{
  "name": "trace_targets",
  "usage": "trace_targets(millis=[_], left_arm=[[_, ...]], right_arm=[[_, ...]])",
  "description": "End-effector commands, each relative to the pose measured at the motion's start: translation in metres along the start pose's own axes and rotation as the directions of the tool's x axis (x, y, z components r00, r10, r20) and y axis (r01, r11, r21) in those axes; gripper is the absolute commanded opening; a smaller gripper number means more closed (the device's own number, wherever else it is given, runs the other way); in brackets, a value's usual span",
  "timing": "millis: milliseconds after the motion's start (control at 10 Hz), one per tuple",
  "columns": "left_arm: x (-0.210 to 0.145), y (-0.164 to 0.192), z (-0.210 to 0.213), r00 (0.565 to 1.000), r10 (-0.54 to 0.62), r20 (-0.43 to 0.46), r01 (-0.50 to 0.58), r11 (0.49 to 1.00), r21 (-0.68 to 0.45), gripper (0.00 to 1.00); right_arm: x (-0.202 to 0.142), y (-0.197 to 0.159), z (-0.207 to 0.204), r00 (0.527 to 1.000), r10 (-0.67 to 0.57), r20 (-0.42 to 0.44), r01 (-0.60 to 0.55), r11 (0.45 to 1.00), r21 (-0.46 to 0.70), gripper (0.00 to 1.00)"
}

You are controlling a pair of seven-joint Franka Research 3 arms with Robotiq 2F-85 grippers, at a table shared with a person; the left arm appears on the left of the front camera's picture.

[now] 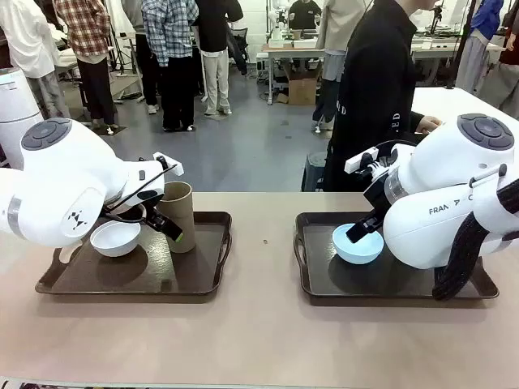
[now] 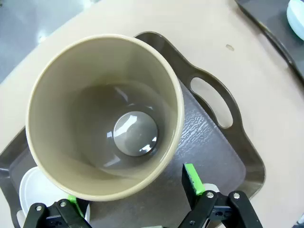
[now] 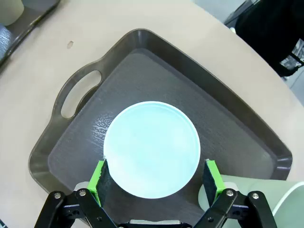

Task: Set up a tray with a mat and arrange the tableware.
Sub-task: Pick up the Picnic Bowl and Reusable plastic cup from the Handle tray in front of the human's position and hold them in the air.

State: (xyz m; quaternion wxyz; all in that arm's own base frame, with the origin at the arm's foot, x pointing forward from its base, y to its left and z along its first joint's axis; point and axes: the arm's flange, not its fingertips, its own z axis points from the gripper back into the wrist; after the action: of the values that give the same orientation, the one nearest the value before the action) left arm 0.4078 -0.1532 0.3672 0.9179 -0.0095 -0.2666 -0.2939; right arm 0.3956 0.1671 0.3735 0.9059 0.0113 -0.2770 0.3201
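On my screen the tan cup [image 2: 104, 114] looks smooth, its inner floor glossy — light glints there. The dark tray [image 2: 209, 152] under it has a rough, grained face. The light blue bowl [image 3: 152, 149] reads smooth and matt, the table [image 1: 259, 340] matt too.

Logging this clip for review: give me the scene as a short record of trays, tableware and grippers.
left tray: white bowl, tan cup
right tray: blue bowl
left gripper: open, fingers either side of tan cup
right gripper: open, fingers either side of blue bowl
person: stands at far side, in black
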Motion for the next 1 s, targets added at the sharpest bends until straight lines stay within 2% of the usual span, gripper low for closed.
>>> trace_targets(millis=[0, 900], left_arm=[[-0.0015, -0.0008, 0.0033, 1.0, 0.0, 0.003, 0.0, 1.0, 0.0, 1.0], [-0.0015, -0.0008, 0.0033, 1.0, 0.0, 0.003, 0.0, 1.0, 0.0, 1.0]], right_arm=[[0.0, 0.0001, 0.0, 1.0, 0.0, 0.0, 0.0, 1.0, 0.0, 1.0], [0.0, 0.0001, 0.0, 1.0, 0.0, 0.0, 0.0, 1.0, 0.0, 1.0]])
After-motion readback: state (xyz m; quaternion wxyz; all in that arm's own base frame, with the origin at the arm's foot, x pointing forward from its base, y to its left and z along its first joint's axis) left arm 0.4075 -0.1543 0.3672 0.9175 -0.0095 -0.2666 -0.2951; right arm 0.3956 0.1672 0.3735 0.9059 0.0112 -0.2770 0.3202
